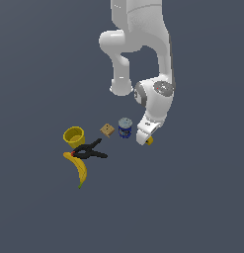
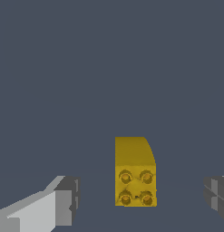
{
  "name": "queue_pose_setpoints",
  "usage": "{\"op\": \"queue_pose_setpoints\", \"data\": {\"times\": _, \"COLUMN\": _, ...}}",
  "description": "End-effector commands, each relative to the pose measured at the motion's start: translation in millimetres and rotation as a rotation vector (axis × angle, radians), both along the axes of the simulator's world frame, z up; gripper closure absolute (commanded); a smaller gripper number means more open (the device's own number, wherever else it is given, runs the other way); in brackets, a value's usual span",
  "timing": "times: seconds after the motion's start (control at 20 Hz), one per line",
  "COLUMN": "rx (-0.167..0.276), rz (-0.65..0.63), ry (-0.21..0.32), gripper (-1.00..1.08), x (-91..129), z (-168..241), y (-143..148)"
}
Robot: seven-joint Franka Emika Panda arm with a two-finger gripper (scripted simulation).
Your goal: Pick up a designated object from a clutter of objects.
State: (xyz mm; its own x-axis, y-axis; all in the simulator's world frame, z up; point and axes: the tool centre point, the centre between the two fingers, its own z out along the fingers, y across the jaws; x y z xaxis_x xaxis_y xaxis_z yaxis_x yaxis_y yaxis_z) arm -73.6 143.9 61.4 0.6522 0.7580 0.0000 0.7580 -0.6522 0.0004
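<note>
The bench [image 1: 192,207] is a flat, uniform surface in dark slate grey. It reaches every border of the exterior view and forms the whole background of the wrist view. Its finish appears matte and untextured, though the render is too coarse to confirm this.
</note>
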Motion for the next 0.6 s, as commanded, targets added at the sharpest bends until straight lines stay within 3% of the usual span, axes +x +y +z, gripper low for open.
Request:
{"op": "queue_pose_setpoints", "data": {"times": 0.0, "rx": 0.000, "rz": 0.001, "ry": 0.001, "gripper": -0.92, "x": -1, "z": -10, "y": 0}}
{"op": "queue_pose_setpoints", "data": {"times": 0.55, "rx": 0.000, "rz": 0.005, "ry": 0.000, "gripper": -0.92, "x": -1, "z": -40, "y": 0}}
